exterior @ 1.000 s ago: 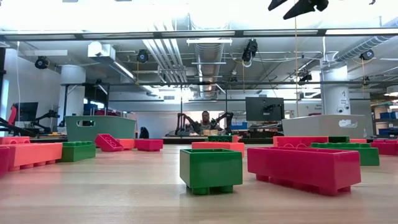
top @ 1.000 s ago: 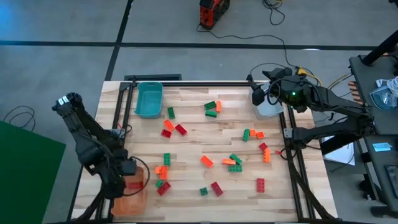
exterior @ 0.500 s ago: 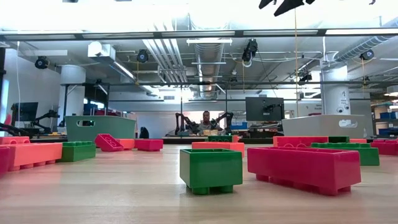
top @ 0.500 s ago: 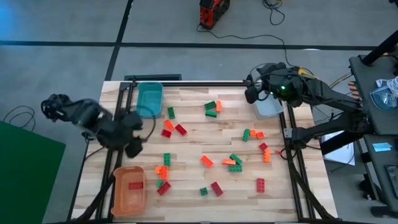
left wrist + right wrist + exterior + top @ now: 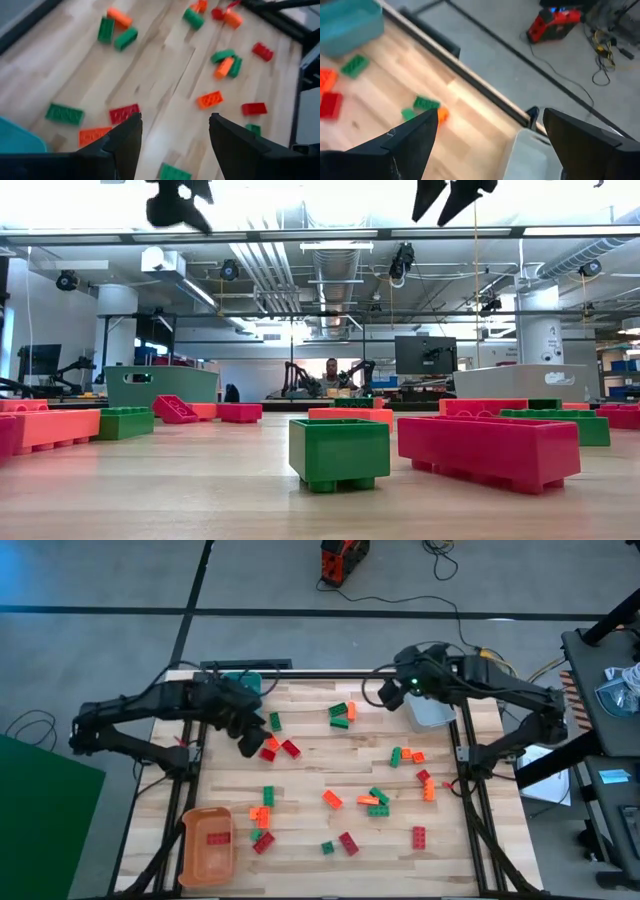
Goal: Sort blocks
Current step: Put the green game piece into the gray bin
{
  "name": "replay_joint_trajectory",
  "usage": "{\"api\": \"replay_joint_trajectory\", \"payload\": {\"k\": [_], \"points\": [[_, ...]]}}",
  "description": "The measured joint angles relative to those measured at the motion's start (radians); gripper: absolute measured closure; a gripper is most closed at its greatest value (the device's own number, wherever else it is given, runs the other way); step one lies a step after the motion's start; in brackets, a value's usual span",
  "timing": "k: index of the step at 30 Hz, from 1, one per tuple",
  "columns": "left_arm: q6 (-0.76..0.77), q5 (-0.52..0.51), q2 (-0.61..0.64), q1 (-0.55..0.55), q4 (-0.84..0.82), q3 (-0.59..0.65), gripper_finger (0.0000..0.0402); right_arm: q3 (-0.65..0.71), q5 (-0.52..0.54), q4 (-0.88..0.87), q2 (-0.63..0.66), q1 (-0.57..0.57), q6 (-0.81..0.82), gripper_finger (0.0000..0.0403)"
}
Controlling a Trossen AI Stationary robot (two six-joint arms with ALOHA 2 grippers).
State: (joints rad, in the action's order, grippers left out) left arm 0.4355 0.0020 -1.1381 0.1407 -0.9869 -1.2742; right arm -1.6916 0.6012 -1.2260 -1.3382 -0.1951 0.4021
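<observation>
Between picks: our left gripper (image 5: pixel 243 732), fingers spread and empty, hangs above the small red, orange and green studded plastic bricks (image 5: pixel 279 747) scattered across the wooden table (image 5: pixel 310 775). Our right gripper (image 5: pixel 384 695), also apart, hovers near the far edge. Next we must descend squarely over 1 brick.

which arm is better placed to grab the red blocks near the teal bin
Left. The left claw hangs open right beside the two red blocks by the teal bin. The right claw, also open, is across the table near the grey bin.
</observation>
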Motion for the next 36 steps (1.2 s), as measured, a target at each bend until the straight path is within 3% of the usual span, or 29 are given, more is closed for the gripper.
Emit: {"api": "replay_joint_trajectory", "payload": {"k": [9, 21, 28, 36], "points": [[0.136, 0.065, -0.030, 0.080, 0.190, 0.125, 0.0201, -0.026, -0.105, -0.025, -0.085, 0.003, -0.075, 0.0048], [0.188, 0.007, -0.091, 0.143, 0.244, 0.095, 0.0201, -0.026, -0.102, -0.007, -0.200, 0.002, -0.120, 0.0048], [0.105, 0.006, -0.124, 0.148, 0.195, 0.016, 0.0201, -0.035, -0.061, 0.002, -0.289, -0.004, -0.173, 0.0048], [0.061, -0.058, -0.132, 0.175, 0.115, -0.054, 0.0201, -0.036, 0.132, -0.090, -0.370, -0.009, -0.092, 0.0048]]}}
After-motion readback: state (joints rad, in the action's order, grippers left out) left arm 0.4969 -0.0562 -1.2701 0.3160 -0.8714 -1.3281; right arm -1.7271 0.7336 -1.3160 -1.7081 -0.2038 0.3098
